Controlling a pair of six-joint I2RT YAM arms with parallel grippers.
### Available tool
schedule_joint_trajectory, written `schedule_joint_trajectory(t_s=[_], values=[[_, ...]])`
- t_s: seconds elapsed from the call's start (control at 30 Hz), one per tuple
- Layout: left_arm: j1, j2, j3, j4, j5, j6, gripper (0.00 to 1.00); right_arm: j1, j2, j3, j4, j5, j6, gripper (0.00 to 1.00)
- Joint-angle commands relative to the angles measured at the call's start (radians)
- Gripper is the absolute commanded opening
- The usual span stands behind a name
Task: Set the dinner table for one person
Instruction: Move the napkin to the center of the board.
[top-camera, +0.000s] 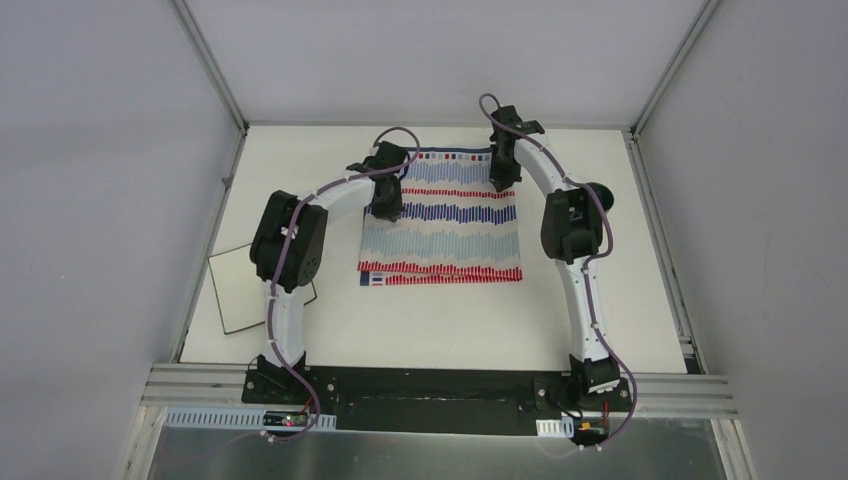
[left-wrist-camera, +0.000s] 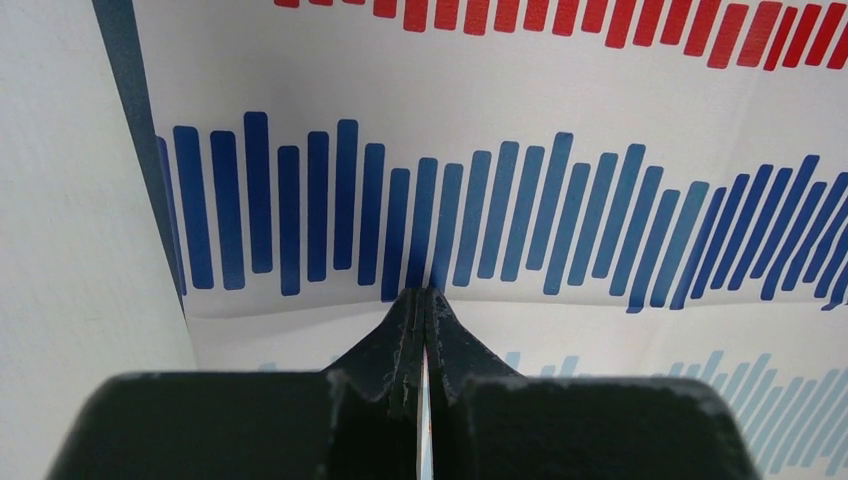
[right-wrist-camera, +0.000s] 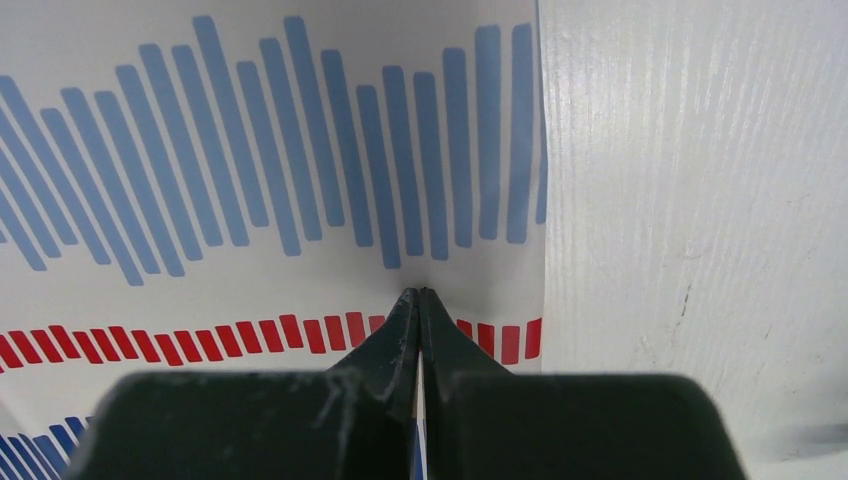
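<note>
A red, blue and white striped cloth (top-camera: 445, 245) lies in the middle of the white dinner table (top-camera: 450, 330). My left gripper (top-camera: 385, 208) is at the cloth's far left part. In the left wrist view it (left-wrist-camera: 428, 292) is shut, with its empty fingertips resting on the cloth (left-wrist-camera: 500, 100). My right gripper (top-camera: 501, 180) is at the far right corner. It (right-wrist-camera: 420, 290) is shut and empty too, its fingertips on the cloth (right-wrist-camera: 250, 120) close to the cloth's right edge, with bare table (right-wrist-camera: 700, 200) beside it.
A white square plate (top-camera: 240, 292) with a dark rim lies at the table's left edge, partly under the left arm. A dark round object (top-camera: 603, 196) shows behind the right arm's elbow. Grey rails and walls border the table.
</note>
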Motion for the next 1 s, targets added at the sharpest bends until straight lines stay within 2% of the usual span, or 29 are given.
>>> schedule_joint_trajectory(t_s=[0.0, 0.13, 0.27, 0.4, 0.53, 0.8, 0.97], values=[[-0.023, -0.018, -0.050, -0.051, 0.002, -0.022, 0.00, -0.014, 0.016, -0.015, 0.019, 0.002, -0.016, 0.00], [-0.023, -0.088, -0.054, -0.072, -0.060, -0.008, 0.00, -0.012, 0.000, -0.018, 0.021, -0.019, -0.022, 0.00], [-0.026, -0.207, -0.012, -0.162, -0.137, 0.018, 0.00, -0.005, -0.072, -0.047, 0.044, -0.044, -0.027, 0.00], [-0.036, -0.336, 0.036, -0.239, -0.226, 0.041, 0.00, 0.008, -0.195, -0.110, 0.074, -0.049, -0.029, 0.11], [-0.050, -0.442, 0.029, -0.283, -0.276, 0.039, 0.00, 0.033, -0.347, -0.200, 0.071, -0.050, -0.028, 0.17], [-0.119, -0.578, -0.176, -0.303, -0.343, -0.012, 0.00, 0.207, -0.692, -0.625, 0.163, 0.037, -0.002, 0.19], [-0.151, -0.667, -0.314, -0.301, -0.358, -0.071, 0.00, 0.310, -0.895, -0.939, 0.232, 0.036, 0.078, 0.20]])
